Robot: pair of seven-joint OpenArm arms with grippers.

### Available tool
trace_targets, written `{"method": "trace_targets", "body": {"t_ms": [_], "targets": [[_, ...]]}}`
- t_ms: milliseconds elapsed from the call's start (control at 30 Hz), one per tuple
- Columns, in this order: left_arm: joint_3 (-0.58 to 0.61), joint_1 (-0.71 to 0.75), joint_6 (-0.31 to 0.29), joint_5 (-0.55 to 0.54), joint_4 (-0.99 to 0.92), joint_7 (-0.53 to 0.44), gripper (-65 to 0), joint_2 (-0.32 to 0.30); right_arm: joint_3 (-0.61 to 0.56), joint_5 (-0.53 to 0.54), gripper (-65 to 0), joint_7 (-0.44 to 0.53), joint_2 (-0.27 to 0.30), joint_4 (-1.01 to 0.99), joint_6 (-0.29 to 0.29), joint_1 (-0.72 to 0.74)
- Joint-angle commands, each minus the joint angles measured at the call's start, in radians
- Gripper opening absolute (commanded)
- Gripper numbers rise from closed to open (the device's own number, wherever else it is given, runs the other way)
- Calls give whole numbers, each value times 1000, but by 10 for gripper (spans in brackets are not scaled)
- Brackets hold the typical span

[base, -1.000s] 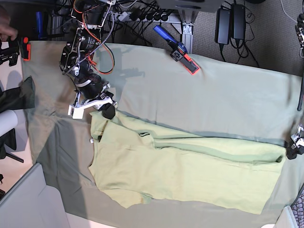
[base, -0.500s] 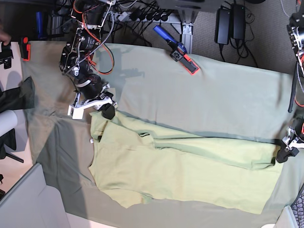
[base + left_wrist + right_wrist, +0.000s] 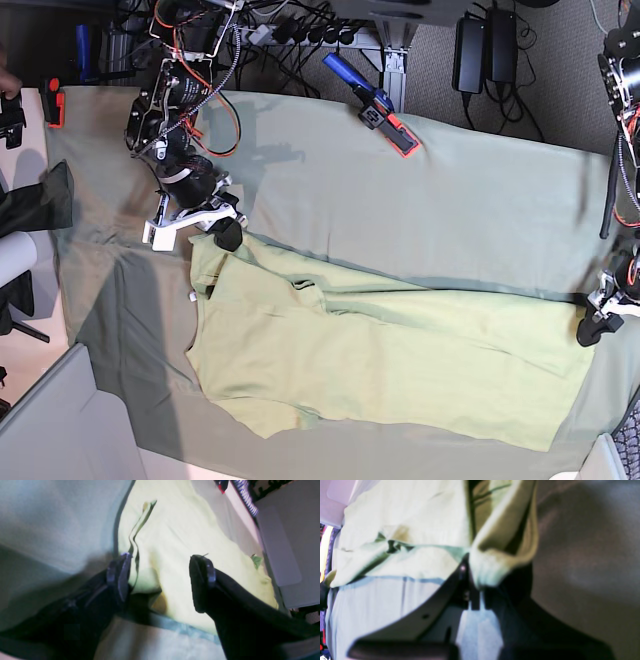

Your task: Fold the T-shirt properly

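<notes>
On the bench point(image 3: 480, 200), base view: grey-green table cloth point(image 3: 450, 210) spread flat; light yellow-green T-shirt point(image 3: 390, 360) lying across its near half, folded lengthwise, collar end toward the right pincer point(image 3: 222, 228), hem end toward the left pincer point(image 3: 596, 325). Blue-and-red tool point(image 3: 375, 102) on the cloth's far edge, well apart from the shirt. No containers in view.

Left wrist view: left pincer point(image 3: 160, 580) spread wide, one finger point(image 3: 118, 576) at the T-shirt's point(image 3: 180, 537) folded edge, the other over the fabric; nothing gripped.

Right wrist view: right pincer point(image 3: 470, 580) closed tight on a bunched corner of the T-shirt point(image 3: 415, 525), cloth point(image 3: 590, 542) beside it.
</notes>
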Motion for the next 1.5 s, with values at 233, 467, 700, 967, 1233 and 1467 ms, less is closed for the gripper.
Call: {"method": "trace_targets", "body": {"t_ms": [233, 467, 700, 967, 1233, 1467], "targets": [[2, -25, -26, 105, 14, -55, -650, 3, 2, 1, -650, -2, 11, 17, 7, 8], [2, -21, -165, 11, 14, 10, -650, -60, 2, 40, -650, -77, 11, 55, 8, 4], [5, 29, -165, -104, 14, 89, -650, -147, 2, 74, -650, -129, 48, 182, 8, -51], [5, 147, -165, -230, 23, 138, -650, -233, 5, 125, -650, -174, 108, 243, 8, -117], [5, 253, -165, -336, 72, 186, -650, -282, 13, 164, -650, -185, 152, 331, 8, -222], [2, 402, -165, -355, 256, 201, -650, -285, 23, 165, -650, -188, 153, 432, 9, -317]]}}
